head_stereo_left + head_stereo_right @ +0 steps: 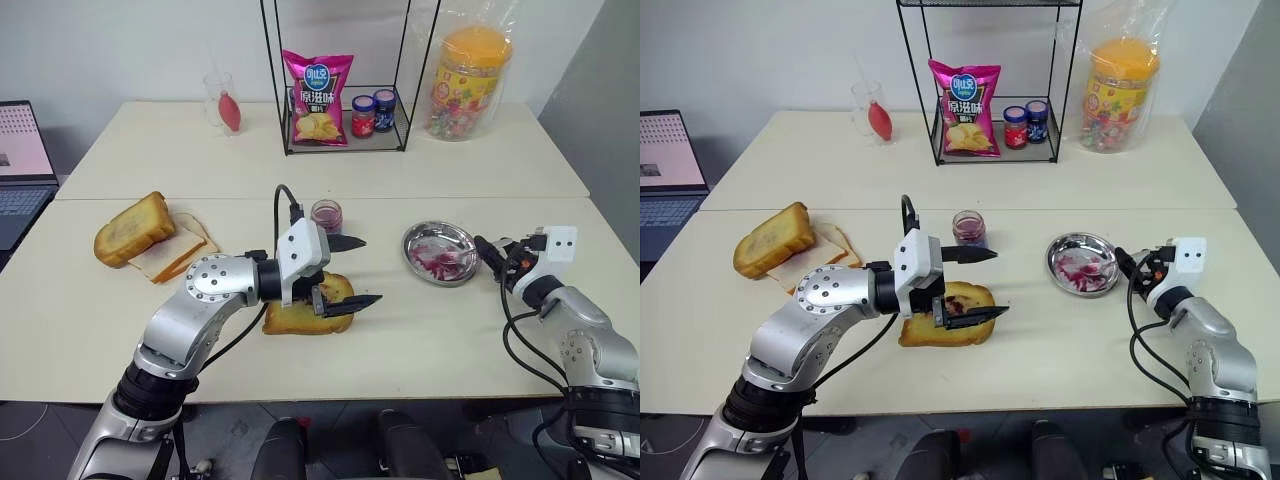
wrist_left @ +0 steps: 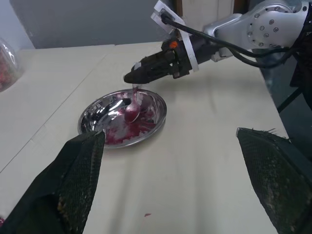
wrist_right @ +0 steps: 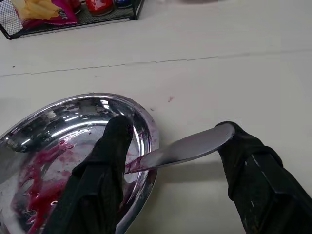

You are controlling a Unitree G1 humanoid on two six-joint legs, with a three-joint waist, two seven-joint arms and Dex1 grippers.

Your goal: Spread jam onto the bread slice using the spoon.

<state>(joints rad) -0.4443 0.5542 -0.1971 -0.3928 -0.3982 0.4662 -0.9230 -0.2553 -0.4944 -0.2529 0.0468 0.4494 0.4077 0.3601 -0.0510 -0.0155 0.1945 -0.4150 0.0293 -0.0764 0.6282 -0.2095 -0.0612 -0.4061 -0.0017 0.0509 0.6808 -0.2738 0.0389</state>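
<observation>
Resting in the steel dish point(image 1: 440, 252), the spoon point(image 2: 133, 108) lies bowl-down among smears of jam, its handle leaning out over the dish rim. Right gripper point(image 3: 170, 146) sits at that rim; in the right wrist view the handle runs between the two black fingers, its end against one finger, the other finger apart from it. Fingers are spread; a firm clamp on the handle cannot be told.

Landmark: steel dish.
- Bread slice point(image 1: 955, 318): on the table well to the left of the dish and nearer the robot, flat, dark jam spots on its face.
- Left gripper point(image 1: 350, 270): over the bread slice, pointing toward the dish, fingers wide apart, nothing between them. Lower finger lies over the slice's right edge.
- Jam jar point(image 1: 326, 215): upright, to the left of the dish and just beyond the bread slice, dark purple-red contents.
- Stack of other bread slices point(image 1: 150, 240): far left of the dish.
- Wire rack point(image 1: 340, 120): beyond the dish, holding a chip bag point(image 1: 318, 98) and two small labelled jars point(image 1: 373, 113).
</observation>
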